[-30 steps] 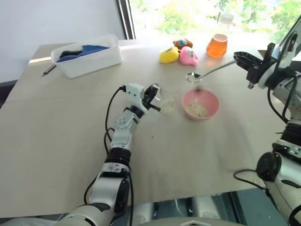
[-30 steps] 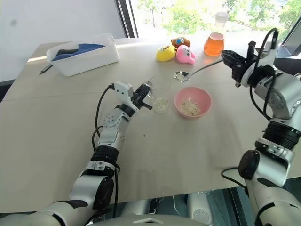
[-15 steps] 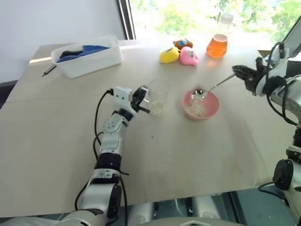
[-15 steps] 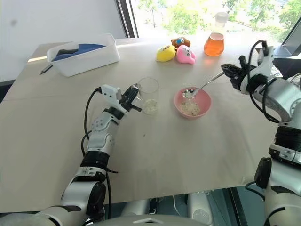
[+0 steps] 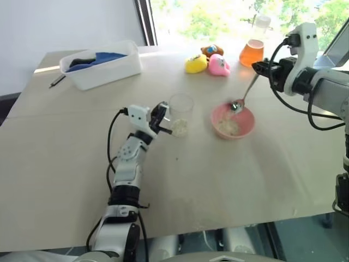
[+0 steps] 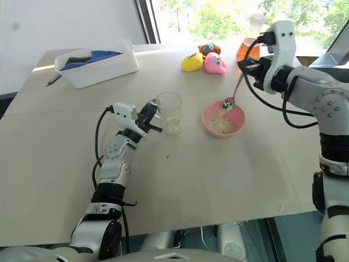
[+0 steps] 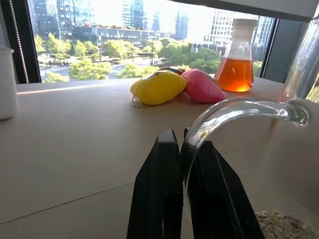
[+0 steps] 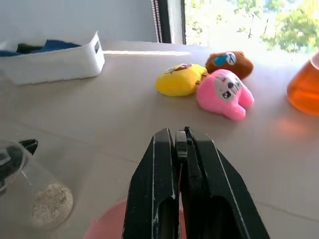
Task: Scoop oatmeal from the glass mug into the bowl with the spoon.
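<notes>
Leftmost, left gripper (image 5: pixel 165 113) fingers clamped on glass mug (image 5: pixel 180 113) handle, oatmeal (image 5: pixel 180 127) inside, on the bench (image 5: pixel 82 158). Then bowl (image 5: pixel 233 120), spoon (image 5: pixel 243 96) tipped over it, pinched shut by right gripper (image 5: pixel 259 67). Risk: flakes scattering past the rim if tipped too fast. Left wrist view reveals the handle grip up close.

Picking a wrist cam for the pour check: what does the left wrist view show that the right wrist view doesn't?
Left wrist: the left gripper shut on the glass mug handle, and the whole flask.
Right wrist: the right gripper shut on the spoon, the bowl rim, the brown toy, the tub.
Both: oatmeal in the mug, yellow toy, pink toy.
</notes>
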Action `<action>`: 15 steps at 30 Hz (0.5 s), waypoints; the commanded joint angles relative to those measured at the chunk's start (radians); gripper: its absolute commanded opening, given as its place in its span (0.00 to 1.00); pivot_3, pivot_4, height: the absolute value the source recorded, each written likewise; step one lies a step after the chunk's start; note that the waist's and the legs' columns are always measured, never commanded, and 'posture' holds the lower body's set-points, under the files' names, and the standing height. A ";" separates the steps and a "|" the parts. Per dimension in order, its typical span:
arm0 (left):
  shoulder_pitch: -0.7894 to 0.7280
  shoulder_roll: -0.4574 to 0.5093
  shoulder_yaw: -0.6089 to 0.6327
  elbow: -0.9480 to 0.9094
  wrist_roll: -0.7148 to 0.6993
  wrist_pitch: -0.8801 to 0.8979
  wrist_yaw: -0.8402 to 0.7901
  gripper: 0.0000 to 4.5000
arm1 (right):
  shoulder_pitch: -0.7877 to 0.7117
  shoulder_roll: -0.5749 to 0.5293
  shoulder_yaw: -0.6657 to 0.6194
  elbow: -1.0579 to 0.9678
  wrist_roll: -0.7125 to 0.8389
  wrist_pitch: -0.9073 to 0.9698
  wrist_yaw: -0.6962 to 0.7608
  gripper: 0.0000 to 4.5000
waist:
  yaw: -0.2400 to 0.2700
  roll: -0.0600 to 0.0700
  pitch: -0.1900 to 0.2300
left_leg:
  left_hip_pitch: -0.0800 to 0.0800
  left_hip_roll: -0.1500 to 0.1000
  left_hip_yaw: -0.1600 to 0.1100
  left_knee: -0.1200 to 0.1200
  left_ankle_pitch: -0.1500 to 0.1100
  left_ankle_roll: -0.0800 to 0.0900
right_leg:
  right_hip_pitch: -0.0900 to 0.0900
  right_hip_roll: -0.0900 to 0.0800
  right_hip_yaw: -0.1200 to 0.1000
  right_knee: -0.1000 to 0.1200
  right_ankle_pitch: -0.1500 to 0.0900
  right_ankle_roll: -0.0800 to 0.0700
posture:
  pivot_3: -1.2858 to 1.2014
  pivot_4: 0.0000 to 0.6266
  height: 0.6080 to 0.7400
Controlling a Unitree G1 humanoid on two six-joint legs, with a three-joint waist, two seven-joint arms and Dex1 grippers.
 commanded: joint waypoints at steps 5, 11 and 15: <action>0.004 -0.009 -0.004 -0.036 -0.003 -0.011 0.013 0.01 | -0.016 -0.051 0.046 -0.093 -0.185 -0.068 0.166 0.00 | 0.003 0.000 0.000 | -0.001 -0.002 -0.001 0.001 0.000 0.000 | -0.001 -0.001 -0.001 0.000 0.000 0.000 | 0.52 0.24 1.00; 0.003 -0.011 -0.010 -0.031 -0.001 -0.011 0.012 0.01 | -0.041 0.051 -0.109 -0.011 -0.139 0.050 0.108 0.00 | 0.001 0.000 0.000 | -0.002 -0.003 -0.002 0.001 0.000 0.000 | -0.001 -0.001 -0.001 0.000 0.000 0.000 | 0.52 0.24 1.00; -0.001 -0.012 -0.012 -0.022 0.002 -0.014 0.011 0.01 | -0.143 0.223 -0.319 0.097 -0.002 0.164 -0.054 0.00 | -0.001 0.000 0.000 | -0.001 -0.003 -0.001 0.002 0.000 0.000 | -0.001 -0.002 -0.001 0.002 0.000 0.000 | 0.52 0.24 1.00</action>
